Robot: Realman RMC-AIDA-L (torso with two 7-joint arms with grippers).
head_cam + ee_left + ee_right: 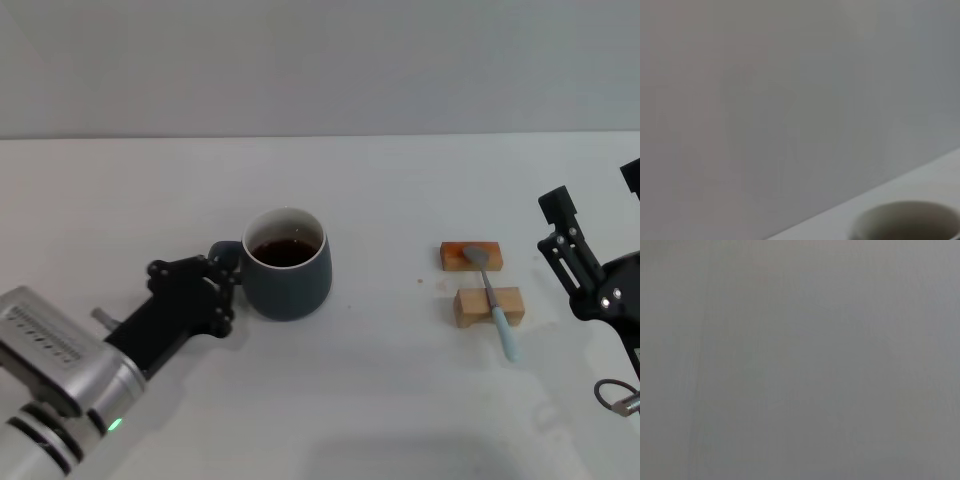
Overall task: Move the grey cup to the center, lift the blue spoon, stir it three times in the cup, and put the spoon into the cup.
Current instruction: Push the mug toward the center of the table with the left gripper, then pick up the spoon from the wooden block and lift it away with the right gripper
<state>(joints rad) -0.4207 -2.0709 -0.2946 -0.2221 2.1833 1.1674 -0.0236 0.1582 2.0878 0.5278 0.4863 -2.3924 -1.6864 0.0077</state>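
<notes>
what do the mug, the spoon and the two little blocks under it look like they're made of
Rounded slate-grey mug: likely glazed ceramic, matte outside, glossy white inside. Slim spoon: dull grey metal bowl and neck, pale blue handle, perhaps plastic. Two small tan blocks: unfinished wood, judging by colour.

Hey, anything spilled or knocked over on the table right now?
Nothing stands out. The grey cup is upright, liquid inside; the blue spoon rests across two wooden blocks. Left gripper is at the cup's handle.
</notes>
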